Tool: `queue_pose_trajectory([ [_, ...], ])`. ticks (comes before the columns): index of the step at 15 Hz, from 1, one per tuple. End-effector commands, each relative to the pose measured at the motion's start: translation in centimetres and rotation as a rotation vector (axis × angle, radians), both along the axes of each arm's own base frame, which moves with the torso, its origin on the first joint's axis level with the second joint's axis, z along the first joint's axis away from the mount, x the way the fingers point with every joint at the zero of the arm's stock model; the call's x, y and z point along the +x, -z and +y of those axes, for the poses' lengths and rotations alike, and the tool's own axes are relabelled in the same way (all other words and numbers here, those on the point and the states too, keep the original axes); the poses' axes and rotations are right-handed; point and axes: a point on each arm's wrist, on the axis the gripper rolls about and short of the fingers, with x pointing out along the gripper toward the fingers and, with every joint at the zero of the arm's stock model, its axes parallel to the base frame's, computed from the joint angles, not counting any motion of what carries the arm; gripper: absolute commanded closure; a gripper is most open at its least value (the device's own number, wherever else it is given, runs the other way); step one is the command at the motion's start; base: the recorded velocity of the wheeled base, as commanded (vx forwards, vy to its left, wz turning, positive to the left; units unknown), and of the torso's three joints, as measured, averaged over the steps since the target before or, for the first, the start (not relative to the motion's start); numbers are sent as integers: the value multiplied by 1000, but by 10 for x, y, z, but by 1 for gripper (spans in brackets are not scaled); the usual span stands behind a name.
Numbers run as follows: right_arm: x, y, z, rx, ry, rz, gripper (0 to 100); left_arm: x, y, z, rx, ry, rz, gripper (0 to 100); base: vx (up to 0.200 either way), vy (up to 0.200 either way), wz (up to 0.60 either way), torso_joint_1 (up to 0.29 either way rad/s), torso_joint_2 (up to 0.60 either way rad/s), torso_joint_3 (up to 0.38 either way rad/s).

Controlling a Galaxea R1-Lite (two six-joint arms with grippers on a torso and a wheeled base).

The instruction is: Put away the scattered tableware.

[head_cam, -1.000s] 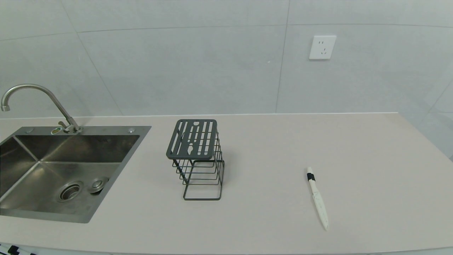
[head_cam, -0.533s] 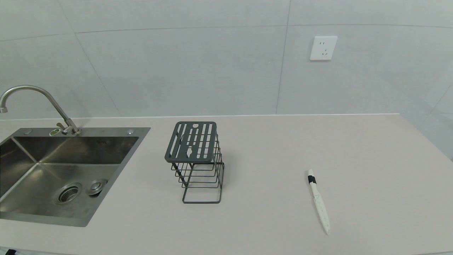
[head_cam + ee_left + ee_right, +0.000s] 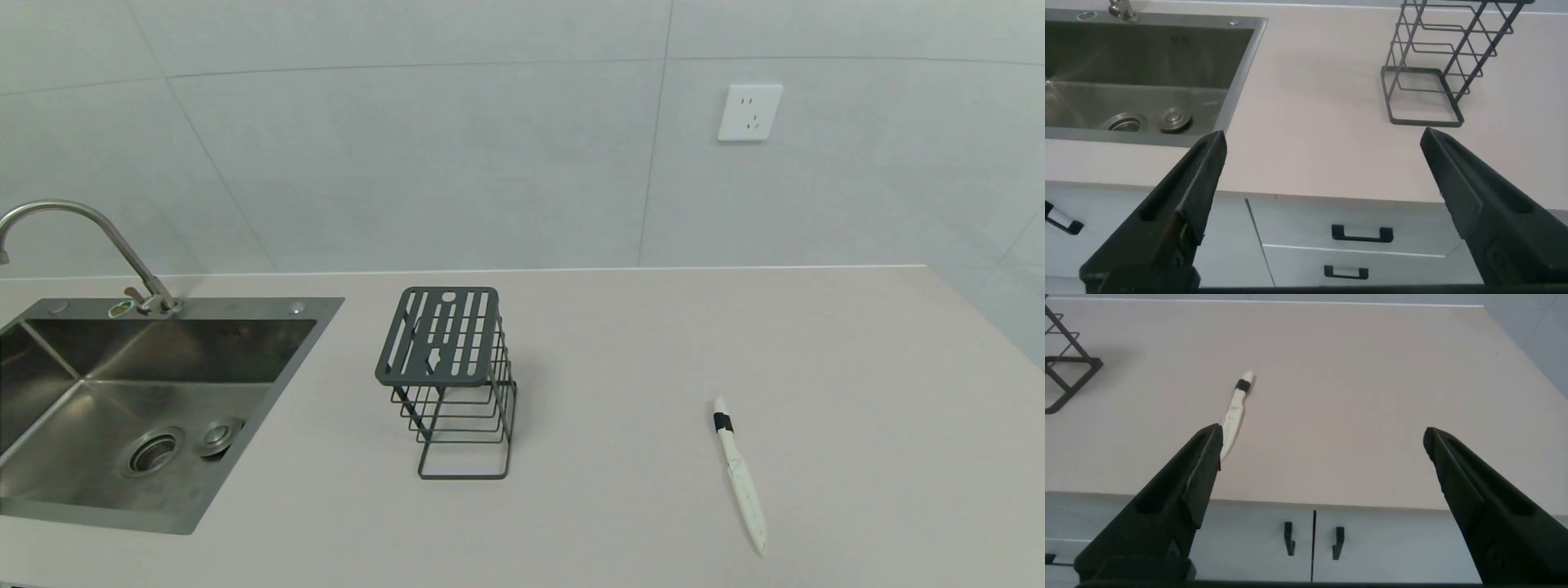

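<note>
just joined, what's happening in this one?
Tidy-up run, nothing grasped yet. A white knife with a black band lies flat on the counter, off to the robot's right of the dark wire knife rack, whose slotted top holds nothing. The left gripper and right gripper are both open and empty, out in front of the counter's front edge; the right one faces the knife. The sink sits left of the rack.

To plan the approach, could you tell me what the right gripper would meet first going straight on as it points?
Probably the pale countertop, a bare part ahead of the open right gripper; the white knife with a black band lies off to one side. Depth is unclear.
</note>
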Motion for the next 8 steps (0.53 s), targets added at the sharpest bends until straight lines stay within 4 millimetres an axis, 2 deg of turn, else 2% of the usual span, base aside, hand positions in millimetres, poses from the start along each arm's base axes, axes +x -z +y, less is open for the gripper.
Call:
queue_pose_trajectory([
  [1, 0, 0, 0, -1, 0, 1, 0, 0, 0, 0, -1, -2, 0, 0, 0, 0, 0, 51, 2, 36],
  [6, -1, -13, 0, -2, -6, -125, 0, 0, 0, 0, 4, -8, 2, 0, 0, 0, 0, 0, 0, 0],
  [8, -1, -14, 2, -7, -112, -126, 0, 0, 0, 0, 13, -8, 2, 0, 0, 0, 0, 0, 0, 0],
])
